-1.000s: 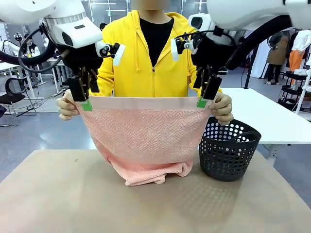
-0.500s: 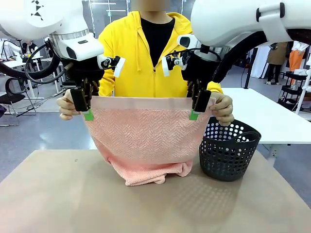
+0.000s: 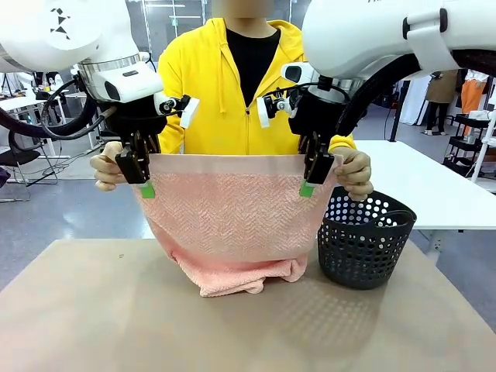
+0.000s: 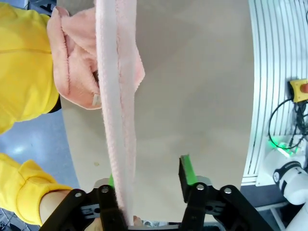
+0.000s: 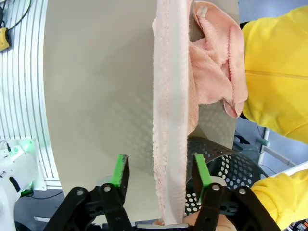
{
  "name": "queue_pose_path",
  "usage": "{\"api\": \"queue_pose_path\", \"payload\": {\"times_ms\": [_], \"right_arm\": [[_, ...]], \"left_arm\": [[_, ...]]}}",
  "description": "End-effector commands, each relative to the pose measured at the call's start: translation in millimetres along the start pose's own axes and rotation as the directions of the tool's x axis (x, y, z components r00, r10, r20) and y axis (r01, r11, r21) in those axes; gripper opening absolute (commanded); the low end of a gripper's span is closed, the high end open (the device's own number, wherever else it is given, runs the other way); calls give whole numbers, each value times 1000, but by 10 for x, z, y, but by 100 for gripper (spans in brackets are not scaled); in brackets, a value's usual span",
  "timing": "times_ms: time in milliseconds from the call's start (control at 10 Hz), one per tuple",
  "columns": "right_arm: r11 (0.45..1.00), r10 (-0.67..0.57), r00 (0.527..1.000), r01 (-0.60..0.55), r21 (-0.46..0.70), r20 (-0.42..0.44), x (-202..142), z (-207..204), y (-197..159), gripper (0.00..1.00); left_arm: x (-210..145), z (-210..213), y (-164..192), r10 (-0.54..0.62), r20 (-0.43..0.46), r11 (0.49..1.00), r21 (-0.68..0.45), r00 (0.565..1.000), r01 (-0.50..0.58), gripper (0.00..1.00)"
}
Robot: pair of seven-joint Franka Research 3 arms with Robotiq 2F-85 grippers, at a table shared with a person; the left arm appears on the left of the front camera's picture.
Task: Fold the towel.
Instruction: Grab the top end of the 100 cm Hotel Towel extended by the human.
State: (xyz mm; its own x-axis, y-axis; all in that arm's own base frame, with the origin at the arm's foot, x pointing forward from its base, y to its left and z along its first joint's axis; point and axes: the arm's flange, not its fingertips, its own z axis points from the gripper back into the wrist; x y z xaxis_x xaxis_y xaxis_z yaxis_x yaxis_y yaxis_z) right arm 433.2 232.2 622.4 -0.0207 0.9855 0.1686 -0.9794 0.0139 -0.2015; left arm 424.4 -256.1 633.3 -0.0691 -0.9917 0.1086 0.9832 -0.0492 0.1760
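Table (image 3: 93, 325): 1 towel (image 3: 232, 217), 1 basket (image 3: 364, 248); left tool (image 3: 144, 184), right tool (image 3: 310, 184) both released, straddling towel edge.

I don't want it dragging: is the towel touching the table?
Touching. In the front view, the bunched lower end of the towel rests on the table.
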Motion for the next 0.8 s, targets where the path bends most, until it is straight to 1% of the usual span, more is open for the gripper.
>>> {"api": "queue_pose_path", "payload": {"times_ms": [0, 100, 200, 300, 700], "right_arm": [[1000, 17, 1000, -17, 4, -4, -21, -17, -26, 0], [1000, 18, 1000, -18, 2, -6, -20, -20, -31, 0], [1000, 19, 1000, -19, 2, -6, -20, -15, -33, 4], [1000, 19, 1000, -19, 0, -1, -19, -7, -32, 0], [1000, 30, 1000, -30, -8, 4, 4, 14, -19, 0]], "left_arm": [[-49, -16, 7, -4, 25, 1000, -7, 1000, 4, 0], [-47, -21, 10, -3, 21, 1000, -9, 1000, 3, 5], [-47, -22, 12, 0, 20, 1000, -12, 1000, 0, 0], [-48, -25, 8, 2, 18, 1000, -18, 1000, -2, 0], [-54, -23, 4, 9, 13, 1000, -11, 1000, -9, 0]]}}
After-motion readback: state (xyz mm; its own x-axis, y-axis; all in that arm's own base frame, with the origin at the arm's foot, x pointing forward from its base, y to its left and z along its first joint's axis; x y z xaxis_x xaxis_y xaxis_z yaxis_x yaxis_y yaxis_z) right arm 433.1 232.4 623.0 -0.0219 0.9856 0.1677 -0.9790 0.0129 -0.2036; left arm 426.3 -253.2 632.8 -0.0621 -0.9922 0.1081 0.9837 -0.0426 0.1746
